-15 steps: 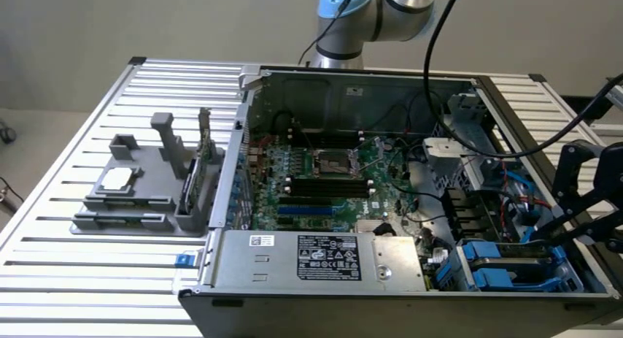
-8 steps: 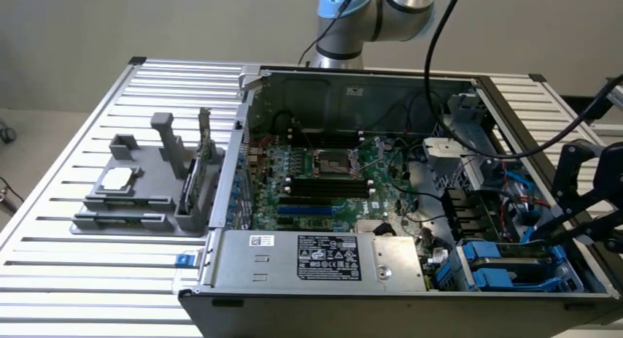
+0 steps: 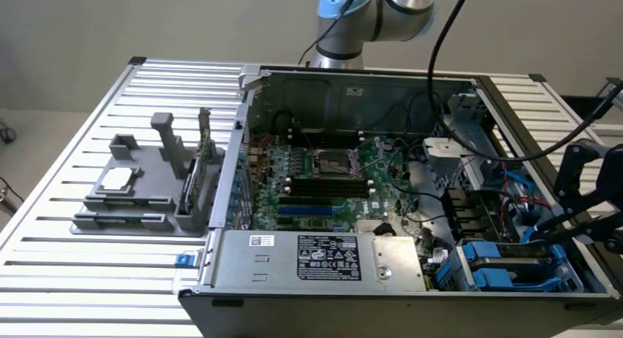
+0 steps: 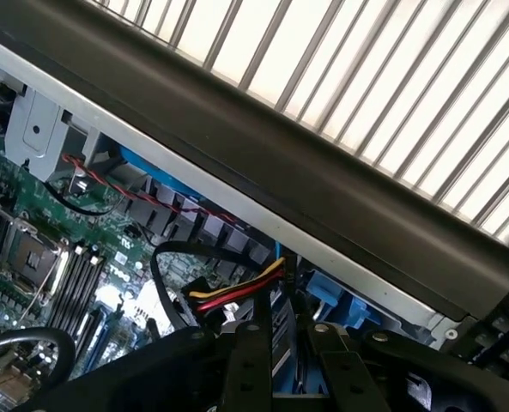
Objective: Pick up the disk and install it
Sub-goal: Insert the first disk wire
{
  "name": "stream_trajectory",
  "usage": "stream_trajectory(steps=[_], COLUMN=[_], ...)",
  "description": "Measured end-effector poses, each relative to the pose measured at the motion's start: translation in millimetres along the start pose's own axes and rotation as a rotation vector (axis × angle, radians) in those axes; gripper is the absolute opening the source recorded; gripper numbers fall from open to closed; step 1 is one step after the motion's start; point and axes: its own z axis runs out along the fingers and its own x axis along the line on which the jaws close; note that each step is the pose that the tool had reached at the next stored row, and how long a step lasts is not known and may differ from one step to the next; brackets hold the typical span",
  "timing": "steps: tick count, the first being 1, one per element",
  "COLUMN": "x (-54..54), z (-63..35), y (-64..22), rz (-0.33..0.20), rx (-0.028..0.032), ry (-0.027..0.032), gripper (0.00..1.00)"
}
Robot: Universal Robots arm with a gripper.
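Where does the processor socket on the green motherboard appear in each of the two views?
Exterior view: the processor socket sits in the middle of the green motherboard.
Wrist view: the socket lies on that board, away from the case's dark rim.
Shared landmark: the black memory slots right beside it.

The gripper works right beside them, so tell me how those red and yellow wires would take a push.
The wires curve loosely, so they would probably flex aside. They look thin, likely light. One end seems fixed in a black plug, so they may spring back.
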Motion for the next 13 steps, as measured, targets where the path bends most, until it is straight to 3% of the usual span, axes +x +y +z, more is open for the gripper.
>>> stream_trajectory(steps=[2, 4, 6, 9, 13], x=[-1.7, -3.3, -4.9, -7.1, -11.0], z=[-0.6, -0.8, -1.0, -1.3, -1.8], y=[-1.1, -2.1, -3.0, -4.2, -6.5], rz=[0.000, -0.001, -0.004, -0.010, -0.014], rx=[-0.0004, -0.0030, -0.0088, -0.0207, -0.0301], ry=[0.0003, 0.0050, 0.0160, 0.0378, 0.0489], gripper=[0.23, 0.23, 0.23, 0.23, 0.23])
